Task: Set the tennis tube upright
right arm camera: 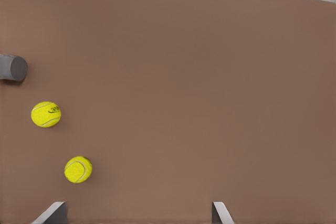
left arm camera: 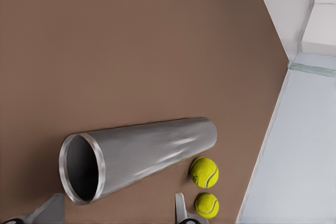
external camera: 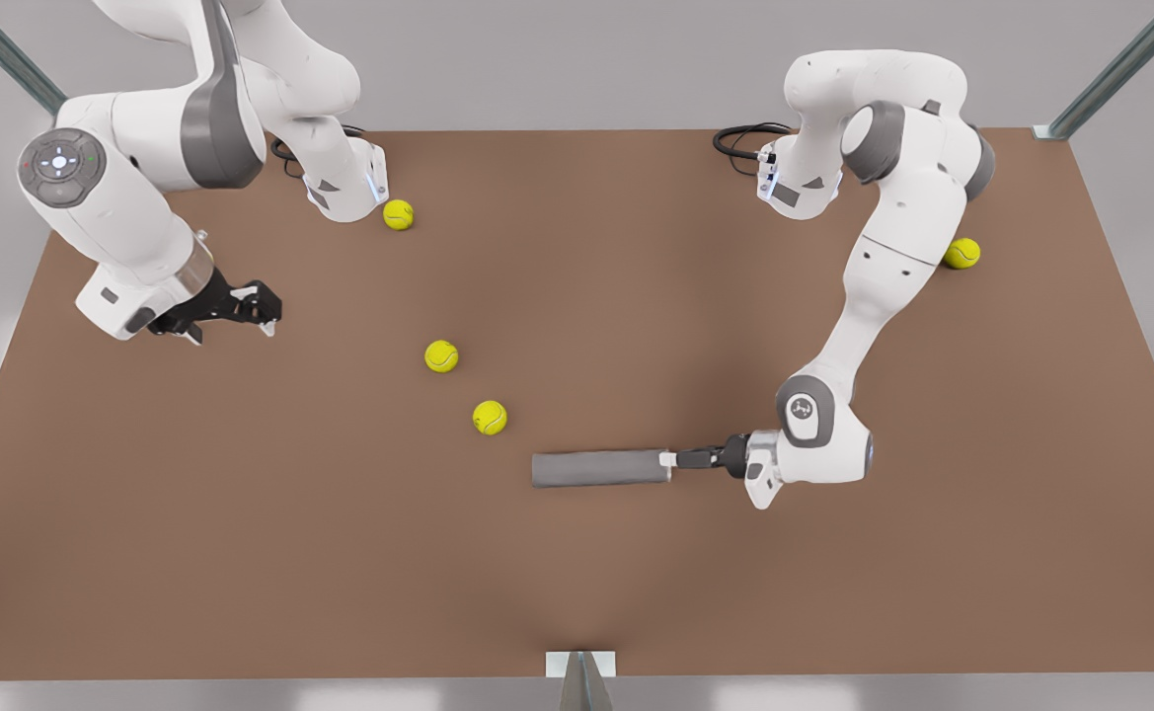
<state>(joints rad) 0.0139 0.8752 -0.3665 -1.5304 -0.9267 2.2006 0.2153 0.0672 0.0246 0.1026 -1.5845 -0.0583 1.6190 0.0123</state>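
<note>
A raised, waiting right gripper (external camera: 266, 308) hovers over bare brown table (external camera: 241, 513) at the front view's left, jaws spread and holding nothing; its wrist view shows two prongs well apart above the tabletop. Toward the middle, two fuzzy yellow-green tennis balls (external camera: 441, 355) lie near each other, with a third ball (external camera: 398, 214) farther back by an arm's base. Right of centre, the tennis tube (external camera: 601, 468) lies flat on its side, a smooth, rigid-looking grey cylinder with a satin metallic sheen, hollow and open at the lighter-rimmed end (left arm camera: 82, 168). That rim faces the left gripper (external camera: 675, 459), levelled at the mouth with its jaws parted on either side, not yet clasping it. The shell looks light and likely to roll or slip; pinching the rim wall, or the body near it, seems the surest hold. A fourth ball (external camera: 961, 253) sits far right.
</note>
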